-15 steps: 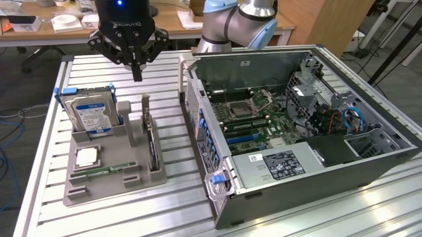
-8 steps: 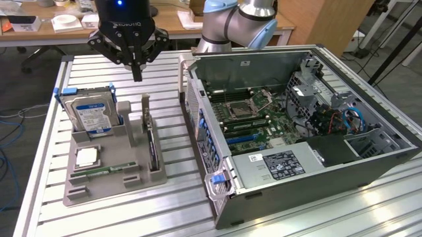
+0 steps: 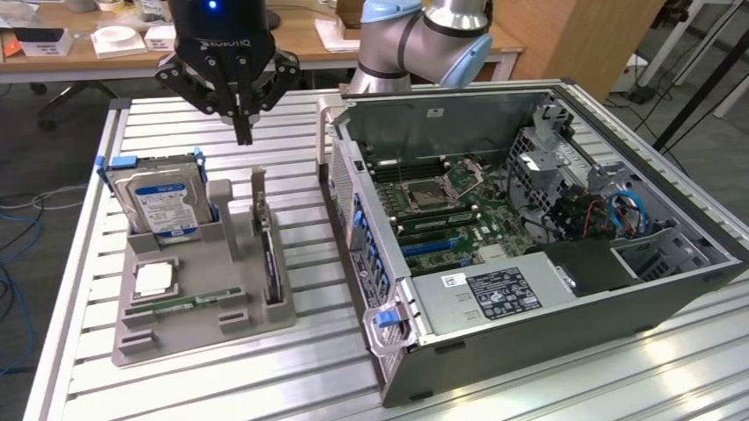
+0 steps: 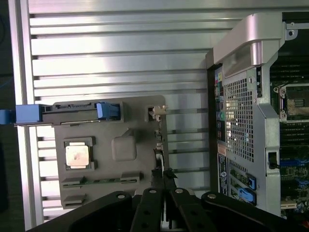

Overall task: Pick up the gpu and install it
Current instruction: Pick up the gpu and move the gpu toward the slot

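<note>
Pincer: the gripper (image 3: 244, 136) has its fingers pressed together and nothing between them.
Pincer place: it hangs above the table at the far end of the holder (image 3: 223, 254), well clear of every part. In the wrist view its tips (image 4: 162, 176) line up with the thin top edge of the gpu (image 4: 158, 154).
Gpu: the gpu (image 3: 272, 254) stands on edge in a slot along the holder's side toward the exterior view's right. Its silver bracket end points far, and nothing touches it.
Holder's other parts: the hard drive (image 3: 164, 202) stands upright in the far slot on the exterior view's left. A cpu (image 3: 154, 279) lies flat nearer, and a memory stick (image 3: 175, 307) lies nearest.
Case: the case (image 3: 655, 289) lies open on the exterior view's right, just beside the holder, with the motherboard (image 3: 451, 206) bare. No card can be seen in its slots.
Done: judging from how things lie, nothing of the task shows as finished. The gripper is only roughly lined up over the card.
Left: the gpu is not yet gripped or lifted, and it is not yet seated in the case, so the whole pick and install remains.
</note>
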Robot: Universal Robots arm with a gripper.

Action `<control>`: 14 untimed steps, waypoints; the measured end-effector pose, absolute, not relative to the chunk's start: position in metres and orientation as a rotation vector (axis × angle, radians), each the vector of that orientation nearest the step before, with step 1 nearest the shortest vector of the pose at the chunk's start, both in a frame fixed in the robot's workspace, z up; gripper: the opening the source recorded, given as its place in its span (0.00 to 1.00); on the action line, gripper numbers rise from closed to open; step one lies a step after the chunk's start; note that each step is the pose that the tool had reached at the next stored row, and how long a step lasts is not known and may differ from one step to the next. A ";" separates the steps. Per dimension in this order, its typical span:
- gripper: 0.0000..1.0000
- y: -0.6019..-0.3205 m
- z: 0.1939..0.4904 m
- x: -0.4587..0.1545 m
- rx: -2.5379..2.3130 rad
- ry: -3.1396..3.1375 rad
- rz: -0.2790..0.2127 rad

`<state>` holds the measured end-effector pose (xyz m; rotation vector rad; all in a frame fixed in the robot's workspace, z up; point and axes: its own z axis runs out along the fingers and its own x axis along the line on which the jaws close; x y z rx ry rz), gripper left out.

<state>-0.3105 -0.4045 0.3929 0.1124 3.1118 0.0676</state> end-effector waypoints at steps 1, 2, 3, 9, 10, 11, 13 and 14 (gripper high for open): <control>0.17 -0.405 0.393 -0.310 0.112 3.112 0.068; 0.23 -0.405 0.393 -0.310 0.112 3.112 0.068; 0.23 -0.405 0.393 -0.310 0.112 3.112 0.068; 0.47 -0.405 0.393 -0.310 0.112 3.112 0.068; 0.47 -0.405 0.393 -0.310 0.112 3.112 0.068; 0.53 -0.405 0.393 -0.310 0.112 3.112 0.068; 0.53 -0.405 0.393 -0.310 0.112 3.112 0.068; 0.53 -0.405 0.393 -0.310 0.112 3.112 0.068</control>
